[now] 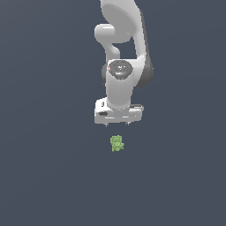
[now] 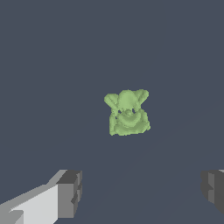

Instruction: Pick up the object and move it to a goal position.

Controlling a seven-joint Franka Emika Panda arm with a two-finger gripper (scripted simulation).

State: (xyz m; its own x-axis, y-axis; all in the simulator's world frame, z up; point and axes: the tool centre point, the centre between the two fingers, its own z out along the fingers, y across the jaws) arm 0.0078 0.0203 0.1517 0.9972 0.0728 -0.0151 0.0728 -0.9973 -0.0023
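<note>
Figurine first: a small light-green, lumpy figurine-like object (image 1: 117, 143) with knobbly protrusions lies alone on the flat dark blue-grey surface (image 1: 44, 176), slightly below the middle of the exterior view. In the wrist view the same green object (image 2: 127, 112) shows two ear-like knobs sticking out at one end and a rounded, ridged body at the other, and nothing touches it.

Just above it in the exterior view hangs the white gripper (image 1: 117, 124) of the white, rounded Panda arm (image 1: 120, 84). The two short dark fingertips point downward from the broad white hand block, and a clear gap of bare surface separates them from the object. The object is much narrower than the hand block and sits roughly in line with the space between the fingertips.

The wrist view shows the gripper (image 2: 142, 190) spread wide: one grey finger pad (image 2: 69, 194) on its white mount at one side, the other dark pad (image 2: 214, 190) cut off by the frame edge at the far side. Between them lies only the dark surface; the claw is released and grasps nothing. The object sits ahead of the pads, well apart from both.
</note>
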